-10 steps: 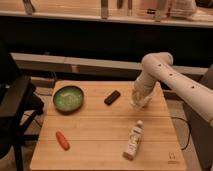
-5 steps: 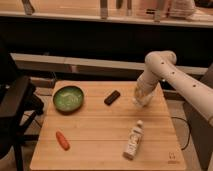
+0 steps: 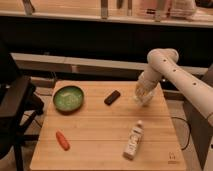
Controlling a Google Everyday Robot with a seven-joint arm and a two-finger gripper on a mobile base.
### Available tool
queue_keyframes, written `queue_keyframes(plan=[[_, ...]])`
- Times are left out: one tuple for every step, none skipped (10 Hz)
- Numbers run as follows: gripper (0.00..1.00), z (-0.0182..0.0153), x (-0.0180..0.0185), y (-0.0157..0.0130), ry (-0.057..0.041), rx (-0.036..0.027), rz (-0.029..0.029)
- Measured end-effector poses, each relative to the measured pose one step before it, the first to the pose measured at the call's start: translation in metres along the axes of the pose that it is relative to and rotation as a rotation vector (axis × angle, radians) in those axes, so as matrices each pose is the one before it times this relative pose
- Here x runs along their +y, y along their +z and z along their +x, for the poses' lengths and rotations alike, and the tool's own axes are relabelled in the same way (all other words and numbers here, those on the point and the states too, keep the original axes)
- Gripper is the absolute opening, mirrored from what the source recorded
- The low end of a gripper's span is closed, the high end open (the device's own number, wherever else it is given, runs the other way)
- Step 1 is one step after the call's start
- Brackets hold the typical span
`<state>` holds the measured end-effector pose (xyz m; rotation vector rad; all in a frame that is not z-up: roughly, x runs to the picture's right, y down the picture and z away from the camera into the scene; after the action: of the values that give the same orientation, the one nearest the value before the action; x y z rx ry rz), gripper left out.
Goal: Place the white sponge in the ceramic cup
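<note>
On the near left of the table [image 3: 100,130] an orange carrot [image 3: 62,140] is seen, and on the near right a white bottle [image 3: 133,141] lies on its side. Further back a green bowl [image 3: 68,98] stands on the left, with a small black block [image 3: 112,97] near the middle.

At the far right the gripper [image 3: 144,90] is held well above the table, pointing down, with its jaws closed. A pale mass [image 3: 142,99] is seen at its tip. Whether this is the sponge, the cup or both cannot be told, but something seems to be gripped. Neither thing is seen lying apart elsewhere on the table, so both are judged to be there.

The sponge is expected to be light and soft. It would give under the jaws and spring back on release, so it is best taken across its middle with a firm squeeze. Being about as wide as the cup, it may need to be pressed in. The cup is judged stiff, breakable and easily tipped.

Beyond the table a dark counter [image 3: 75,20] runs across the far side.
</note>
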<state>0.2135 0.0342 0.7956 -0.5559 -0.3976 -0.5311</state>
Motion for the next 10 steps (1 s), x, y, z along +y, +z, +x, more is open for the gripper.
queue_keyframes(plan=[[0.0,0.00617,0.00303,-0.00127,0.00936,-0.00073,0.00434],[0.0,0.00155,-0.00082,-0.00008,0.00401,-0.00159,0.00284],[0.0,0.00041,-0.00137,0.00042,0.00008,-0.00159,0.0013],[0.0,-0.00005,-0.00156,-0.00054,-0.00208,-0.00087,0.00252],[0.0,0.00336,-0.00037,-0.00088,0.00401,0.0016,0.00305],[0.0,0.00352,-0.00092,-0.00224,0.00286,0.00149,0.00189],[0.0,0.0034,-0.0014,-0.00155,0.00164,0.00111,0.00052],[0.0,0.00033,-0.00146,0.00005,-0.0004,-0.00181,-0.00018],[0.0,0.00139,-0.00134,0.00108,0.00223,-0.0018,0.0028],[0.0,0.00095,-0.00018,-0.00025,0.00083,-0.00007,0.00316]])
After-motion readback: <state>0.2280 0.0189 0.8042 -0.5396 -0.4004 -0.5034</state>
